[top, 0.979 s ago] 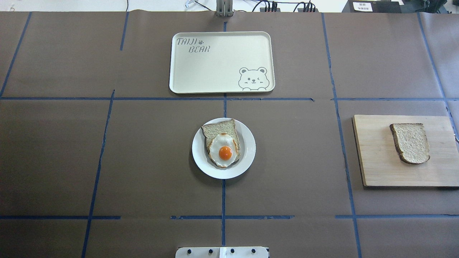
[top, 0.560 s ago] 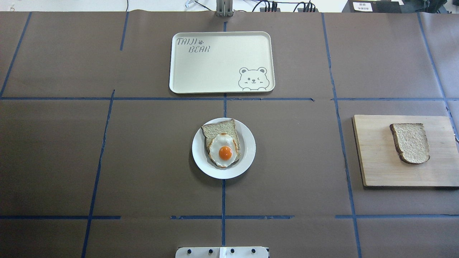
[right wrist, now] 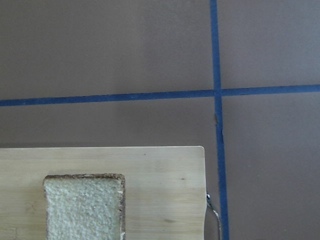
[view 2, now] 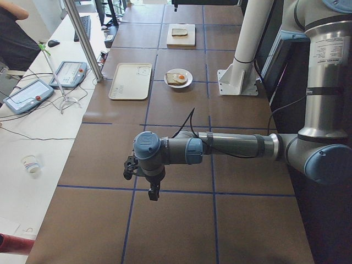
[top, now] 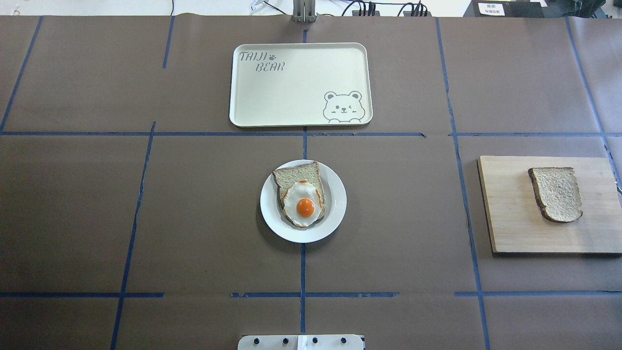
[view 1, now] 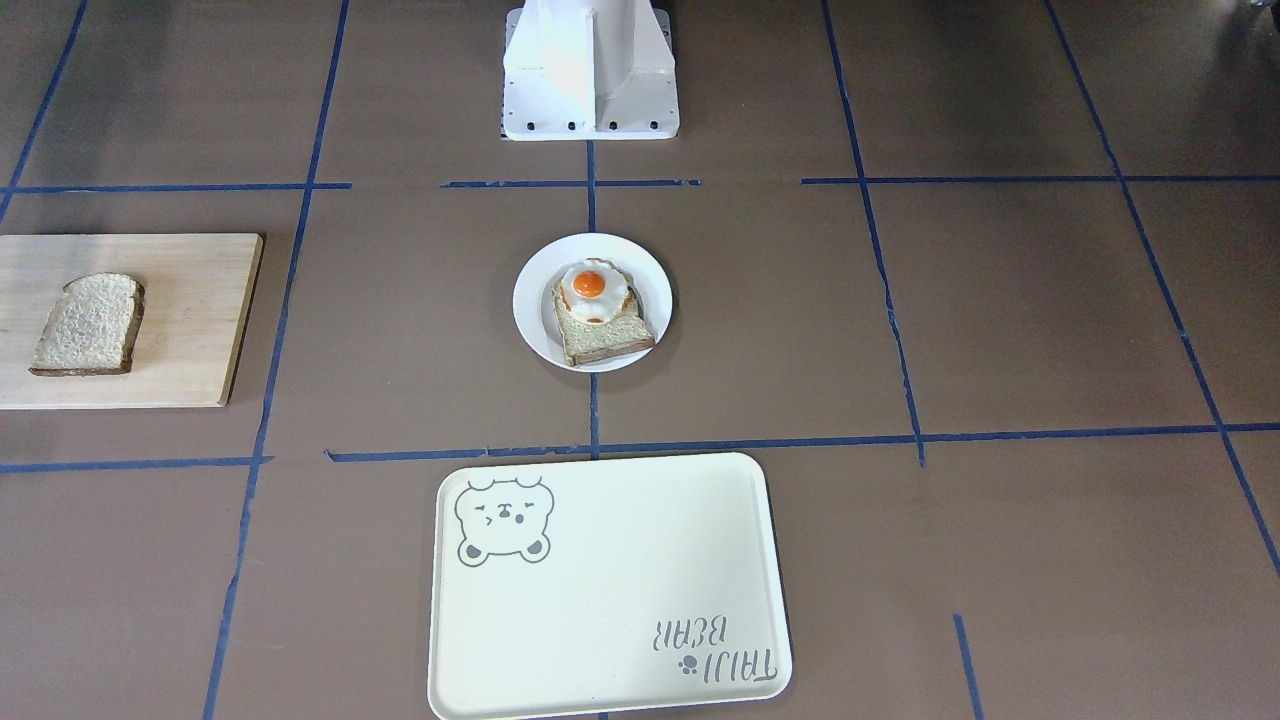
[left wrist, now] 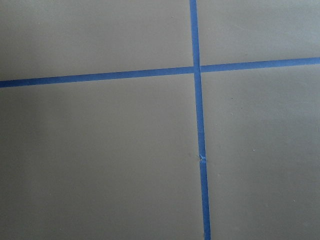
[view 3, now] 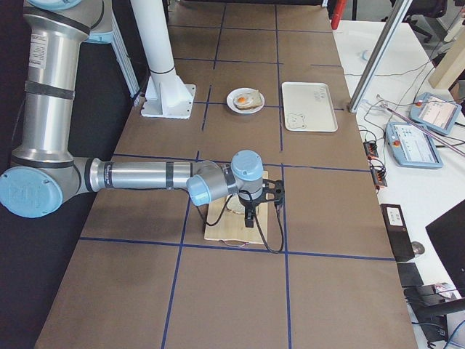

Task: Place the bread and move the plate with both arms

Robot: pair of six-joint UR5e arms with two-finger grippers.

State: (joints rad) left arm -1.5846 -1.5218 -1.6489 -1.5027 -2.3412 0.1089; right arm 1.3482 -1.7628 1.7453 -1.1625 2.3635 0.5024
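The plain bread slice [top: 556,193] lies on a wooden board [top: 510,228] at the table's right; it also shows in the right wrist view [right wrist: 84,206]. The white plate [top: 336,204] sits at the table's centre and holds a second slice topped with a fried egg [top: 304,204]. Neither gripper shows in the overhead or front views. The left gripper [view 2: 155,192] hangs over bare table far to the left. The right gripper [view 3: 249,217] hangs over the board, near the bread. I cannot tell whether either one is open or shut.
A cream tray with a bear drawing [top: 301,85] lies beyond the plate at the table's far side. The robot's white base [view 1: 590,70] stands at the near edge. Blue tape lines cross the brown table cover.
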